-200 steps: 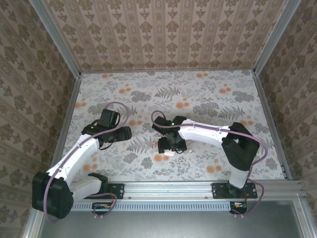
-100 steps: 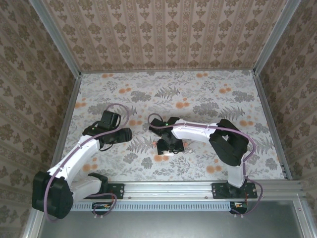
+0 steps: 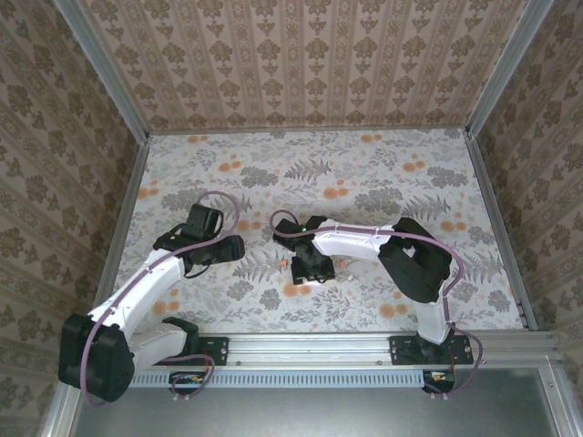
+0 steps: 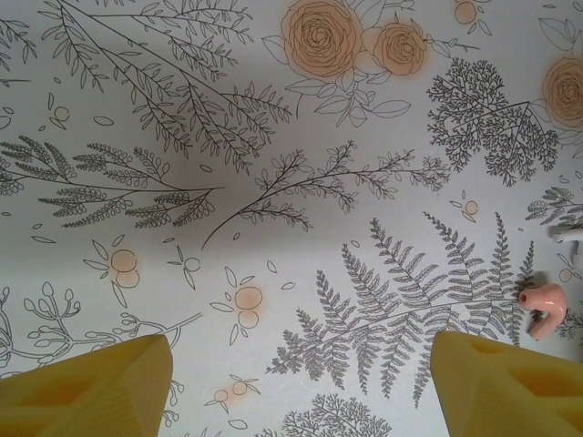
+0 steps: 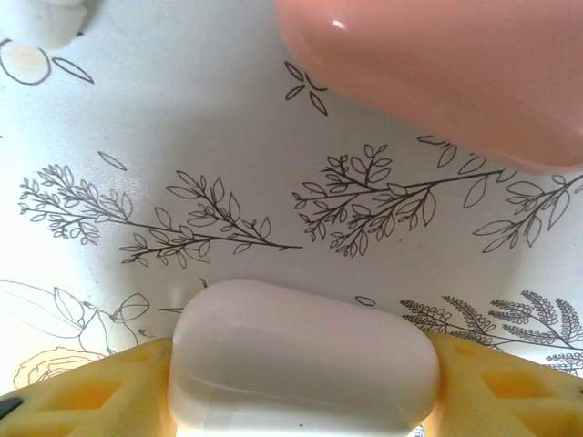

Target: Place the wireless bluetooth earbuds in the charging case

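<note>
clamping a glossy white rounded-square plastic case (image 5: pixel 301 346) on the floral worktop (image 5: pixel 228 164) is the right end effector (image 5: pixel 301 378); the left end effector (image 4: pixel 301 382) gapes empty near a stubby pinkish-red earbud (image 4: pixel 547 308).

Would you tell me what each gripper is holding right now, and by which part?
The right gripper pinches the white case across its two rounded ends; the left gripper holds nothing.

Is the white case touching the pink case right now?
Apart. The right wrist view shows a band of bare patterned cloth between the white case and the pink case.
</note>
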